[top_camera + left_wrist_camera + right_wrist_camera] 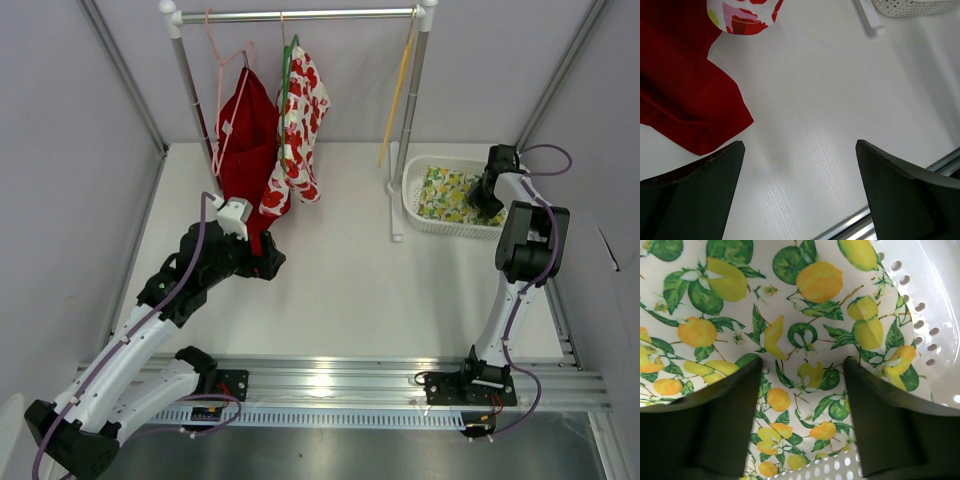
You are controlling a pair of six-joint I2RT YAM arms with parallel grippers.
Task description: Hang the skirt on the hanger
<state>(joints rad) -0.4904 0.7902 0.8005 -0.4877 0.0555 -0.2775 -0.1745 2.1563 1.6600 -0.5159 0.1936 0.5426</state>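
Observation:
The skirt, white cloth with lemons and green leaves, lies in a white perforated basket at the right back. It fills the right wrist view. My right gripper is down in the basket, open, its fingers pressed on the cloth with a fold between them. The yellow-tan hanger hangs from the rail near the right post. My left gripper is open and empty above the table, beside the hem of the red garment.
A red garment on a pink hanger and a white garment with red flowers on a green hanger hang at the rail's left. The rack's foot and basket edge show in the left wrist view.

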